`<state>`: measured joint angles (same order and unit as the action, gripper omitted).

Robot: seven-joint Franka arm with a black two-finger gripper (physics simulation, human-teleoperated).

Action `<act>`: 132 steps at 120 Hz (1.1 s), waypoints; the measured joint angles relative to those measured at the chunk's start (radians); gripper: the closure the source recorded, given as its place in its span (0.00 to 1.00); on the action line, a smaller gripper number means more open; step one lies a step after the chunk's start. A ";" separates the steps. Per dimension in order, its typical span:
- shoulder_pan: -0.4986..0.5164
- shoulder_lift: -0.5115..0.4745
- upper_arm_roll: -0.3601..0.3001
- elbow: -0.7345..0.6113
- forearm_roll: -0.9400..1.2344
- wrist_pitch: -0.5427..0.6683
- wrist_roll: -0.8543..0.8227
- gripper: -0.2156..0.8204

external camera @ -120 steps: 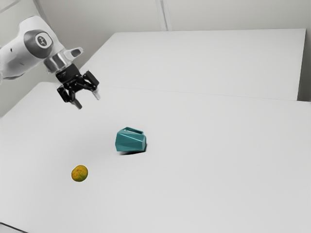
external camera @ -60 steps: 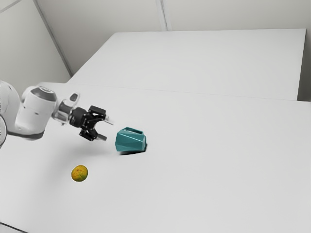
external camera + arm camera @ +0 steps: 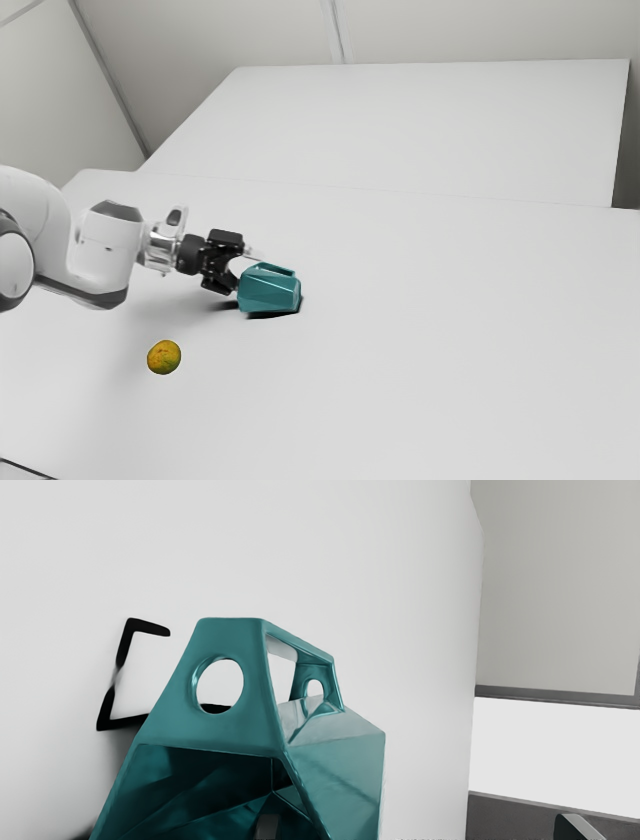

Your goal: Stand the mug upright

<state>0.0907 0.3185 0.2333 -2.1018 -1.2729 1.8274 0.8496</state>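
Observation:
The teal faceted mug lies on its side on the white table, its handle along the top in the exterior view. The black gripper is at the mug's end on the exterior view's left. In the wrist view the mug has its dark, open mouth toward my hand. My gripper stands open, one fingertip showing against the mouth and the other outside, past the mug's side wall. How deep the first fingertip reaches is hard to tell.
A yellow-orange round fruit lies on the table, nearer the exterior view's bottom than the mug. A raised white surface stands behind the table. A dark cable crosses the bottom left corner.
My hand has come down from the exterior view's upper left and then moved right to the mug's mouth, its fingers turning from downward to nearly sideways. Mug and fruit have stayed put.

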 joint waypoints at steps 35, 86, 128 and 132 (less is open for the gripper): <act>0.000 0.000 -0.018 0.000 -0.005 -0.001 0.062 0.72; -0.003 -0.023 -0.019 0.003 -0.002 -0.001 0.089 0.94; -0.016 -0.082 -0.040 0.391 0.643 -0.010 -0.044 0.96; -0.018 -0.077 -0.040 0.406 0.736 -0.013 -0.069 0.96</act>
<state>0.0731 0.2412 0.1931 -1.6961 -0.5364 1.8147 0.7807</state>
